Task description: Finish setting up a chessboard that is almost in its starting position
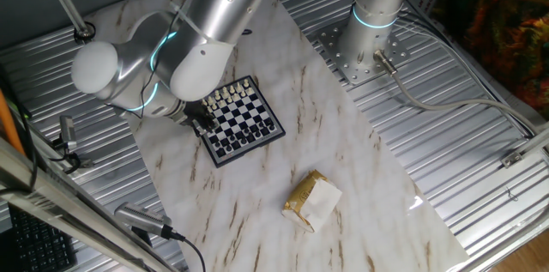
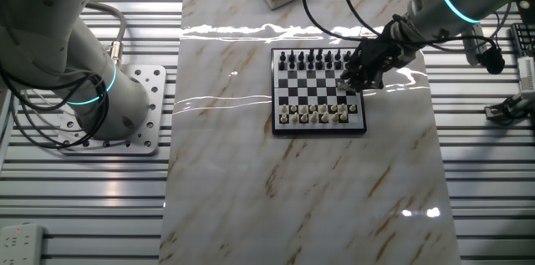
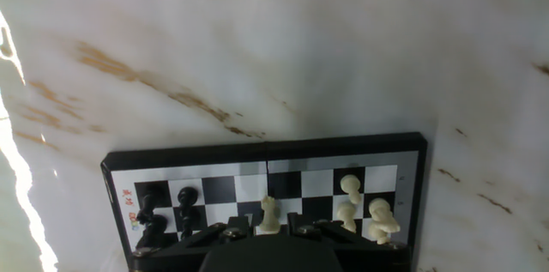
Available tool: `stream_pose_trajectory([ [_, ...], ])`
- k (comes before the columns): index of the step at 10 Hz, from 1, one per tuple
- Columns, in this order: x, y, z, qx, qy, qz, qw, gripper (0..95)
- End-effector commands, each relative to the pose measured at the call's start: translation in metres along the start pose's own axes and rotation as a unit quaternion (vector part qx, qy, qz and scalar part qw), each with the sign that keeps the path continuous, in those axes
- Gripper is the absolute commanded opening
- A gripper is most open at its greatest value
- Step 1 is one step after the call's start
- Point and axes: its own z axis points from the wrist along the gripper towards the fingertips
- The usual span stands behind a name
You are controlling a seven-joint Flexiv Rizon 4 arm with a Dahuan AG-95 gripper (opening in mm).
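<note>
The chessboard (image 2: 318, 91) sits mid-bench, its tiny, light, tippy pieces best pinched by the stem, and the jaws seem narrowed around a white piece (image 3: 270, 214).

Chessboard (image 1: 243, 121) lay mid-counter, arm (image 1: 202, 32) hung over its left edge, gripper visible beneath, paper packet (image 1: 312, 201) sat toward the near edge.

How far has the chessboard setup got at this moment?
Mostly done: the chessboard shows its black row and white rows lined up. In hand: the gripper sits low over the board's edge, and the hand view shows a white piece between the jaws, though a firm grip cannot be confirmed. Left: setting that piece on its square and retreating.
</note>
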Motion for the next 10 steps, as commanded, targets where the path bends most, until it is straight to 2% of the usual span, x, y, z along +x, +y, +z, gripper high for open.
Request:
stream_pose_trajectory([
  [1, -0.0016, 0.0003, -0.0006, 0.000, 0.002, 0.000, 1.0000, 19.0],
  [10, -0.0049, 0.0019, -0.0040, 0.000, 0.010, 0.003, 0.9999, 19.0],
])
